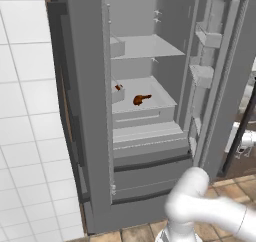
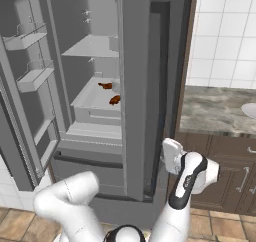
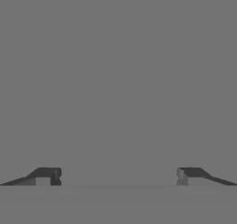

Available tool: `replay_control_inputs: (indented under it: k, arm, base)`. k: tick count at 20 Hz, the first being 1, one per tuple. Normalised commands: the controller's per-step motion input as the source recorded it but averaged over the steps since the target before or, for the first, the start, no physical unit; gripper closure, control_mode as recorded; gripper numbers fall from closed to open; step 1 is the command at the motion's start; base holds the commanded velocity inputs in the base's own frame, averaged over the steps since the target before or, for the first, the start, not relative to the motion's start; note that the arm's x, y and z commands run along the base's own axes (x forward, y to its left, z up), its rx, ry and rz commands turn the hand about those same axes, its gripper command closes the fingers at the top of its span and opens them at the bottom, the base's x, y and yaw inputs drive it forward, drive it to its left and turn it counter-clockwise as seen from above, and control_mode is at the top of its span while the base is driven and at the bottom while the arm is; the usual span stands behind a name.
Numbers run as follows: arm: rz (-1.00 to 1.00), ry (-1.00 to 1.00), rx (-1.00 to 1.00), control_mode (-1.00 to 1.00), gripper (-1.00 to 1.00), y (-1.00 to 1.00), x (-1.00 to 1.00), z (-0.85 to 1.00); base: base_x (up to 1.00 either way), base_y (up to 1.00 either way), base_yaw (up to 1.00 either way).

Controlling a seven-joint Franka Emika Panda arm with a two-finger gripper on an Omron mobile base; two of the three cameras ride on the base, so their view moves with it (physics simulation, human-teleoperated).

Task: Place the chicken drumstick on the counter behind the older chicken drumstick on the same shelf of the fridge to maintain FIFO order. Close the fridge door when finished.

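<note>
The fridge [image 1: 85,86] stands with both doors swung open. On its pale shelf [image 1: 152,88] lie two brown chicken drumsticks: one near the front [image 1: 142,99] [image 2: 115,100], the other behind it toward the back wall [image 1: 118,87] [image 2: 105,85]. My gripper [image 2: 165,158] is low down, at the outer face of the fridge's right door [image 2: 137,111]. In the hand view my gripper [image 3: 118,177] is open, its fingertips [image 3: 46,176] spread wide, nothing between them, and a flat grey surface right in front. The counter [image 2: 215,111] lies to the right.
The left door [image 2: 30,76] with its narrow rack shelves stands wide open. Two drawer fronts [image 1: 150,171] sit below the shelves. A pale dish [image 2: 248,110] rests at the counter's far right. White tiled wall [image 1: 25,111] flanks the fridge.
</note>
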Motion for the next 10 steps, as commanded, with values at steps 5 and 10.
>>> replay_control_inputs:
  k: [5, 10]
  arm:
    - [-0.29, 0.07, -0.01, -1.00, -1.00, 0.63, 0.30, 0.00]
    - [-0.10, 0.09, -0.02, -1.00, -1.00, 0.18, 0.27, 0.00]
  base:
    - [0.00, 0.00, 0.00]
    - [0.00, 0.00, 0.00]
